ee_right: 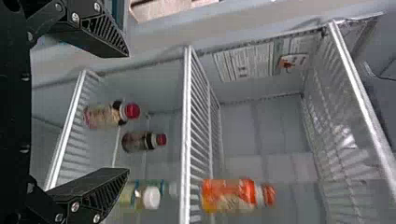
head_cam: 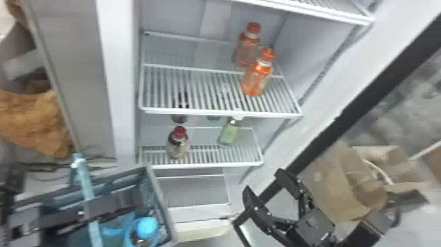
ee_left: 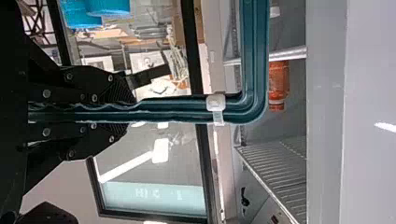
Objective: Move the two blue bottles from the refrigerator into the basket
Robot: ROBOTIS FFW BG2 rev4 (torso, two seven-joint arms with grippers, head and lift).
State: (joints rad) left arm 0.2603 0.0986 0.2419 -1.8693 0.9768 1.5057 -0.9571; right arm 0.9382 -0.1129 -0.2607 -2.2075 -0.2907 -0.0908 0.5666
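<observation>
**Both blue bottles seen in the basket, left of the open jaws**

At near left, the handle of the basket (head_cam: 160,203) is gripped between the closed left jaws (ee_left: 130,109). Inside, one blue bottle (head_cam: 146,227) is seen cap up; the tilt of the other blue bottle (head_cam: 115,226) cannot be told. At near right, the right jaws (head_cam: 264,180) are spread wide and empty, with both bottles lying to their left. Farther off, orange bottles (head_cam: 257,75) are stood on a refrigerator shelf (head_cam: 197,111). No further pick seems needed; the right arm should be drawn clear.
</observation>
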